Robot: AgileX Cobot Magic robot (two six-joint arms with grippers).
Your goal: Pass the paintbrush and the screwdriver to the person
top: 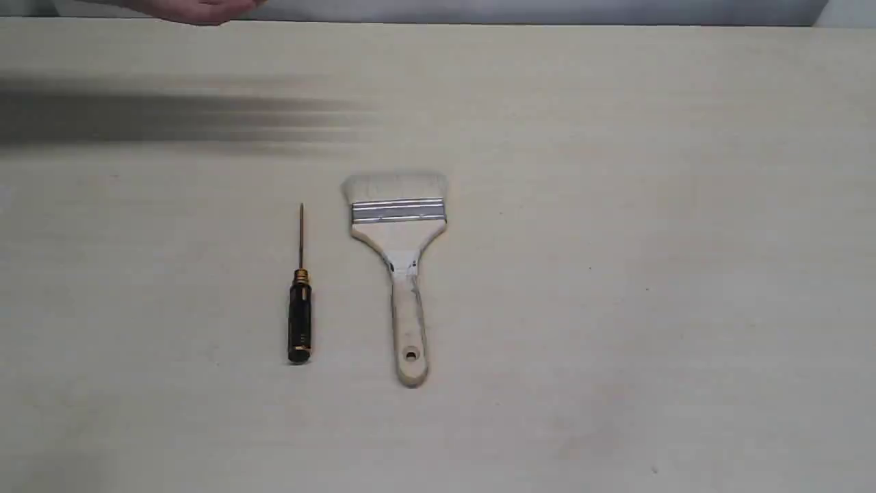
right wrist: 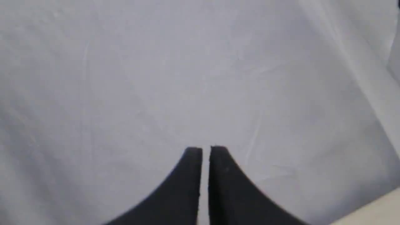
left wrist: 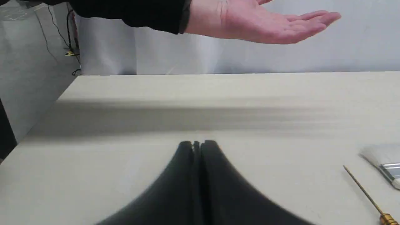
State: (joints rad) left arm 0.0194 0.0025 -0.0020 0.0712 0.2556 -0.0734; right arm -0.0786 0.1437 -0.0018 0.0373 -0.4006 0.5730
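Observation:
The paintbrush (top: 399, 263) lies flat mid-table, bristles toward the far edge, handle toward the near edge. Left of it lies the screwdriver (top: 300, 301), black handle near, thin shaft pointing away. The left wrist view catches the screwdriver's shaft (left wrist: 364, 193) and a corner of the brush (left wrist: 386, 164). The person's open hand (left wrist: 262, 23), palm up with a dark sleeve, hovers over the far table edge; only a sliver of that hand (top: 198, 10) shows in the exterior view. My left gripper (left wrist: 197, 144) is shut and empty above the table. My right gripper (right wrist: 206, 150) is shut, empty, facing a white cloth.
The pale wooden table (top: 616, 308) has a broad shadow (top: 171, 116) from the person's arm across its far left. White cloth (left wrist: 156, 50) hangs behind the far edge. Cables (left wrist: 67, 37) run down at the table's far left corner.

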